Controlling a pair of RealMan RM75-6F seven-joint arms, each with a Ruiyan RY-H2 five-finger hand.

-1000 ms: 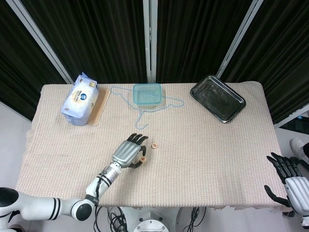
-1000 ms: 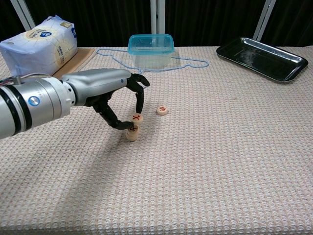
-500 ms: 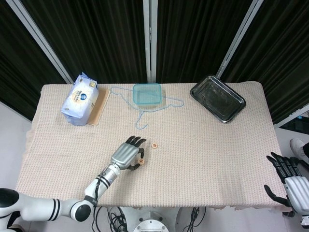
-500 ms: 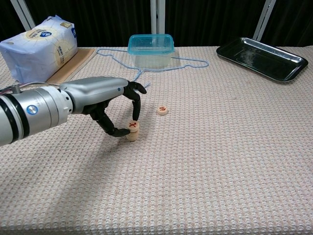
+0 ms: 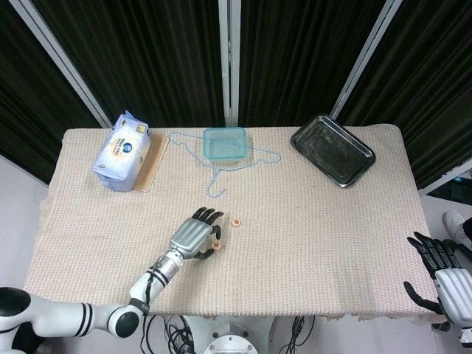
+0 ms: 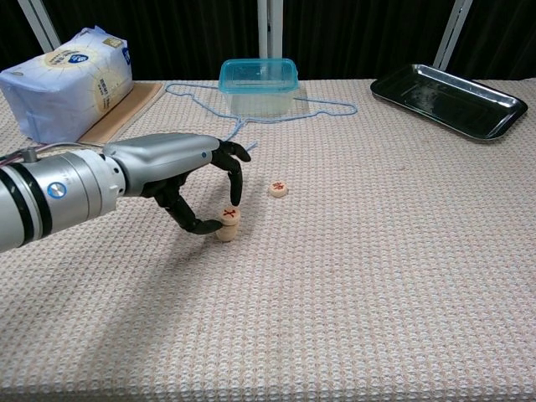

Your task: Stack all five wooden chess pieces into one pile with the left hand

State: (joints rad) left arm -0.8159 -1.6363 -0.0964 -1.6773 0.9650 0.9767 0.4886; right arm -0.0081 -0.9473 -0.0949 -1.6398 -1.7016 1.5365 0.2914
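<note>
Your left hand [image 6: 188, 180] pinches the top chess piece [image 6: 229, 215] on the short stack [image 6: 226, 231] near the table's middle. These wooden discs look light, hard and slippery, so hold them by the rim. One loose piece [image 6: 278, 189] lies just right, with open cloth around. Your right hand [image 5: 442, 276] hangs spread, holding nothing.

On the cloth-covered tabletop [image 6: 402, 276], the short stack of round wooden chess pieces [image 6: 227, 224] stands near the middle, the metallic left hand [image 6: 180, 172] touching it. One single wooden chess piece [image 6: 278, 189] lies just right and behind. A blue-lidded plastic box [image 6: 258, 84] sits behind, a dark metal tray [image 6: 452, 100] far right, a white paper bag [image 6: 67, 84] far left.
</note>
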